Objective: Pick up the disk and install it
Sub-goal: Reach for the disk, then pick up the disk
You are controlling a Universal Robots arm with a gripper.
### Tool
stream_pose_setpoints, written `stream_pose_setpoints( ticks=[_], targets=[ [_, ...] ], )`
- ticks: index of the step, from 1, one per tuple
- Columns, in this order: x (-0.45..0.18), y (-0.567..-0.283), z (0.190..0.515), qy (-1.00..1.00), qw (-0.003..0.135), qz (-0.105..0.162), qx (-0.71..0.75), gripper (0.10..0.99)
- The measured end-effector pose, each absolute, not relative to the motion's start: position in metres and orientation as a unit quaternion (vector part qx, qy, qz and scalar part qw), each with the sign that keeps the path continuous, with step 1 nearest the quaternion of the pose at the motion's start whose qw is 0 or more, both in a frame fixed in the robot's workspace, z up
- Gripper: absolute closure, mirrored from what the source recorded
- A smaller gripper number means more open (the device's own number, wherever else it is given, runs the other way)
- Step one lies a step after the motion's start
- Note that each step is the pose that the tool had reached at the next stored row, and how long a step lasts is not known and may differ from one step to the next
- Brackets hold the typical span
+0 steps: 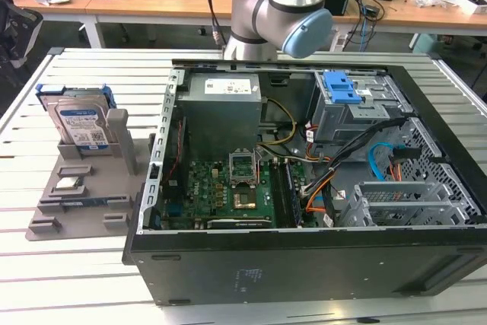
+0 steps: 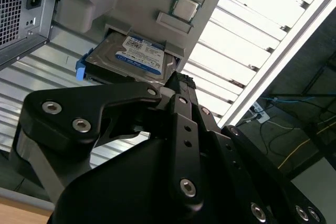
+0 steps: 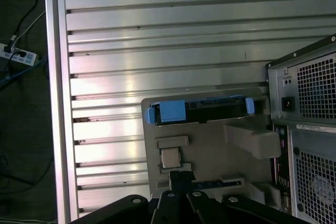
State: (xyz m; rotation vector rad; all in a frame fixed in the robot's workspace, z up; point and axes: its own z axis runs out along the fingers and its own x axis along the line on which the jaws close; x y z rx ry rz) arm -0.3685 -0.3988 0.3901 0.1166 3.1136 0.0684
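Disk (image 1: 80, 124) upright in holder (image 1: 122, 142) | hand (image 3: 181, 176) aimed at it, apart | closed, empty

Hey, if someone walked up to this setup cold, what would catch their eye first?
Probably the open computer case on the slatted table, its green board exposed. Next, the disk standing on edge in a grey holder at the exterior view's left, outside the case.
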Motion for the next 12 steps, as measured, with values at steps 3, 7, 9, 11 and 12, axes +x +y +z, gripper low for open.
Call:
stream_pose_setpoints(
  ticks=[3, 7, 9, 11, 12],
  targets=[
    [-0.3686, -0.3988, 0.3901, 0.999, 0.013, 0.022, 0.037, 0.980],
    [-0.3688, -0.3988, 0.3900, 0.999, 0.013, 0.022, 0.037, 0.980],
    [-0.3689, -0.3988, 0.3901, 0.999, 0.012, 0.022, 0.024, 0.980],
    [-0.3688, -0.3988, 0.3901, 1.000, 0.012, 0.022, -0.005, 0.980],
    [-0.3688, -0.3988, 0.3901, 1.000, 0.011, 0.023, -0.014, 0.980]
  ],
)
